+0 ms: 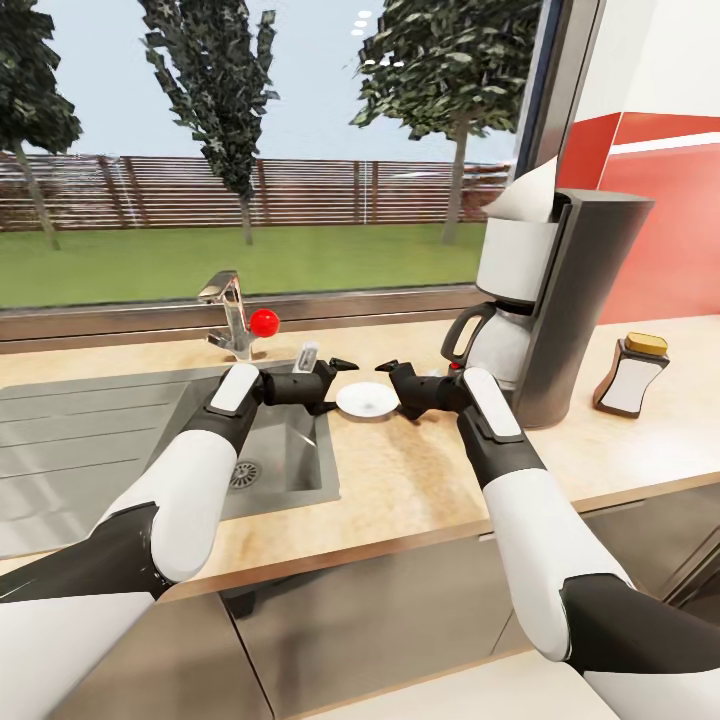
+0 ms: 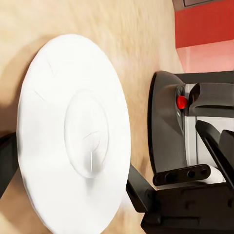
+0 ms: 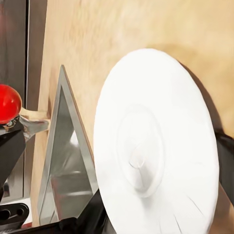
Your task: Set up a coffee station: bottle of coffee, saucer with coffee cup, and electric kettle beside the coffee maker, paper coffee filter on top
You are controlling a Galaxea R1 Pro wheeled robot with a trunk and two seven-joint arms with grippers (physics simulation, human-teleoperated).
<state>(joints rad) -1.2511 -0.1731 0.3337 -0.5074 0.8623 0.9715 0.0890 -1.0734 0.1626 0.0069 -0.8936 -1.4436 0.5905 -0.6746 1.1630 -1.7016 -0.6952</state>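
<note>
The saucer rests on the grippers' lower fingers above the kitchen countertop, just left of the coffee maker, between the sink and the machine's white carafe. The left gripper and the right gripper face each other across the saucer, each with its jaws spread, fingertips at its own side of the plate's rim. A paper coffee filter sits atop the coffee maker, the bottle of coffee stands on the counter to its right, and a faucet with a red knob rises behind the sink.
</note>
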